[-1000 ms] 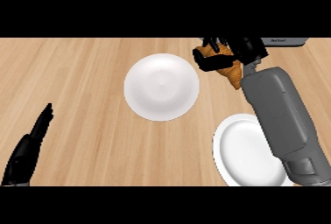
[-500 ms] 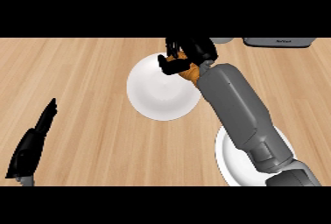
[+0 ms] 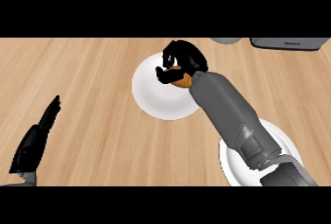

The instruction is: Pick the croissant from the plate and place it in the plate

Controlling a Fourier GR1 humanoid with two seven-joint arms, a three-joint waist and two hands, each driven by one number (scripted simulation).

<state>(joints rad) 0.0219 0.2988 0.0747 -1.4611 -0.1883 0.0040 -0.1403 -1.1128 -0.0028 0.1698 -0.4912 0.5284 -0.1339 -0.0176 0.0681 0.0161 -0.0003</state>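
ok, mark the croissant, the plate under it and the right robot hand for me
croissant (image 3: 180, 79): head view, on its orange part showing under the fingers.
plate (image 3: 155, 94): head view, on its bare white face, left of the forearm.
right robot hand (image 3: 183, 57): head view, on the black back of the hand curled round the croissant.

croissant (image 3: 179, 79): orange-brown, mostly hidden, only a small patch showing, held above the upper part of the far plate (image 3: 155, 98); can't tell if it touches the plate surface. Far plate: round, white, glossy, flat on the wooden counter, centre of view, its right edge covered. Near plate (image 3: 227, 162): round, white, same look, flat on the counter at lower right, largely covered, left rim and some inner surface visible. The two plates lie apart, not touching
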